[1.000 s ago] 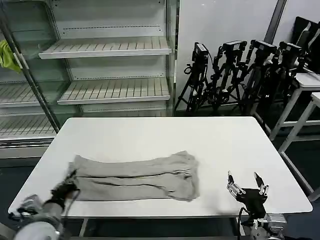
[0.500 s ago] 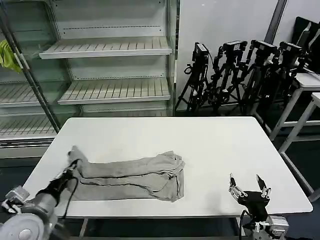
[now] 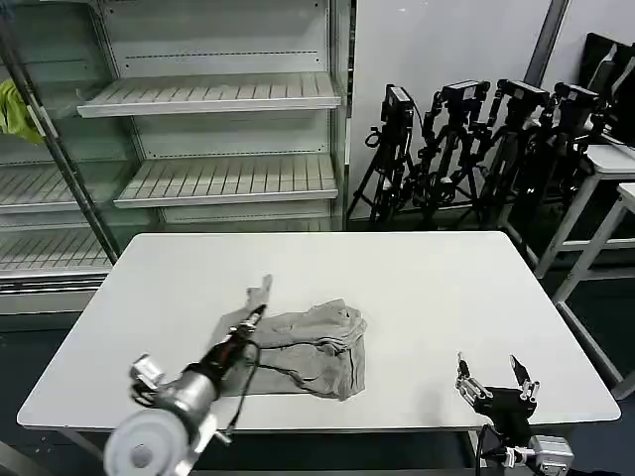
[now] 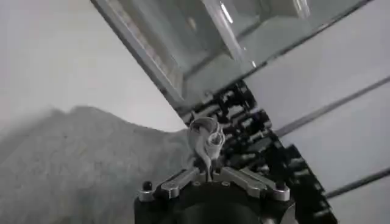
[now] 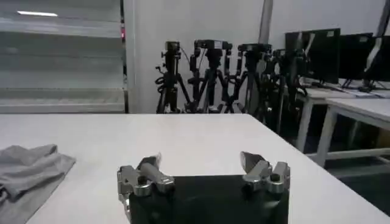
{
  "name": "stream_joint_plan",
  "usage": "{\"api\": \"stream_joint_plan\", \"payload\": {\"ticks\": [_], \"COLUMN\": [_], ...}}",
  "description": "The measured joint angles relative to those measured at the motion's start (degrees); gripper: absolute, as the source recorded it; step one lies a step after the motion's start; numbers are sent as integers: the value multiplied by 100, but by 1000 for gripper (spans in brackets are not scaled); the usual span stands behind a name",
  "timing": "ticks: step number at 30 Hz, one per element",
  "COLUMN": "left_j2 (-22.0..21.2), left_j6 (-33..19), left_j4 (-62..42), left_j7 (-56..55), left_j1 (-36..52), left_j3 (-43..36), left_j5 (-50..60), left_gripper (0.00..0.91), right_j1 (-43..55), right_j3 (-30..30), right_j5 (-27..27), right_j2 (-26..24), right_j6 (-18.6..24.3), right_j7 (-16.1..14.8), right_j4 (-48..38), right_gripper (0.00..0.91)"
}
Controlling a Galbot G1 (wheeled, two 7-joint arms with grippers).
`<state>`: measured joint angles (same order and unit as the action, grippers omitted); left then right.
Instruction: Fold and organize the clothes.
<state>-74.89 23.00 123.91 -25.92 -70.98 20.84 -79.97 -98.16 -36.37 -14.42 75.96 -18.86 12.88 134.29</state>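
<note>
A light grey shirt (image 3: pixel 313 342) lies bunched on the white table (image 3: pixel 417 278), left of centre; its edge also shows in the right wrist view as grey shirt cloth (image 5: pixel 27 167). My left gripper (image 3: pixel 257 313) is shut on a corner of the shirt and holds it lifted over the rest of the cloth; the pinched tuft (image 4: pixel 206 137) sticks up between the closed jaws in the left wrist view. My right gripper (image 3: pixel 493 380) hovers open near the table's front right edge, nothing between its fingers (image 5: pixel 149 165).
Empty white shelves (image 3: pixel 213 94) stand behind the table on the left, with a yellow-green cloth (image 3: pixel 15 111) hanging at the far left. Black tripods (image 3: pixel 466 149) cluster behind on the right, beside other white tables (image 3: pixel 620 164).
My left gripper has carried the shirt's left end up and rightward over the rest, so the long spread shirt is now a shorter bunch. The right gripper has barely moved.
</note>
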Motion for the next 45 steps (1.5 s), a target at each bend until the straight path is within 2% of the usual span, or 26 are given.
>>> {"api": "stream_joint_plan", "payload": {"ticks": [4, 6, 8, 9, 20, 27, 33, 45], "left_j2": [-144, -217, -288, -322, -414, -266, 111, 1187], "left_j6": [8, 17, 31, 39, 162, 230, 453, 838], "left_j4": [-284, -402, -509, -560, -644, -272, 109, 168], "left_j7": [0, -5, -8, -12, 99, 139, 252, 912], "left_j1": [184, 256, 331, 369, 460, 347, 22, -906], "left_j3": [-379, -514, -635, -685, -941, -815, -226, 1175], "left_j5": [231, 346, 441, 486, 716, 707, 860, 954], "left_gripper": [60, 111, 343, 907, 907, 907, 907, 907], "right_j1": [-3, -7, -6, -2, 8, 48, 136, 295], "right_j3": [-25, -23, -6, 1, 58, 99, 192, 255], "right_j5": [-15, -16, -14, -13, 5, 8, 40, 28], "right_j2": [-2, 7, 20, 26, 25, -9, 16, -32], "right_j6": [14, 20, 24, 24, 16, -11, -22, -47], "right_j7": [-1, -2, -3, -2, 6, 6, 4, -3], "right_j4": [-1, -6, -18, -21, 12, 44, -26, -150], "right_gripper": [907, 907, 907, 907, 907, 907, 907, 907]}}
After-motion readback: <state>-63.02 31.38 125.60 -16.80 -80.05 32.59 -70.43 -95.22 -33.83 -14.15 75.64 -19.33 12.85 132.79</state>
